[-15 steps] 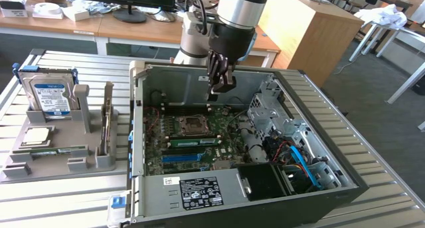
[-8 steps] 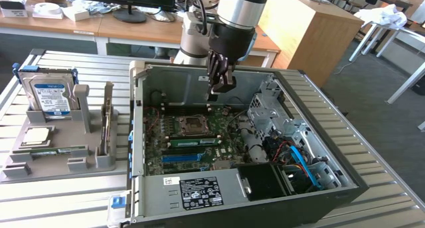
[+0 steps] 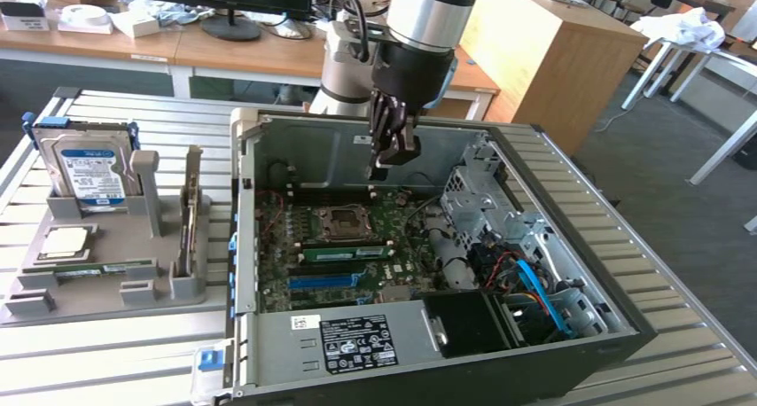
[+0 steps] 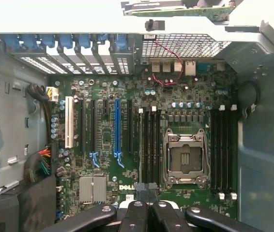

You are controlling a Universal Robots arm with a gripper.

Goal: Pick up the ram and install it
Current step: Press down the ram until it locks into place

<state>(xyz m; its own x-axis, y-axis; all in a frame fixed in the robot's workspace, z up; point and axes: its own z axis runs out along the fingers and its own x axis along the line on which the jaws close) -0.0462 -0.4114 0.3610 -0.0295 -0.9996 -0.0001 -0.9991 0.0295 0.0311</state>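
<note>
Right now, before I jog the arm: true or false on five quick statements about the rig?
1. The end effector hangs over the open computer case. True.
2. The hard drive lies flat inside the case. False: it stands upright in the gray holder, outside the case, on the exterior view's left.
3. The end effector is shut. True.
4. A cooler covers the CPU socket. False: the socket is uncovered on the motherboard.
5. A green ram stick lies on the gray holder. True.
</note>
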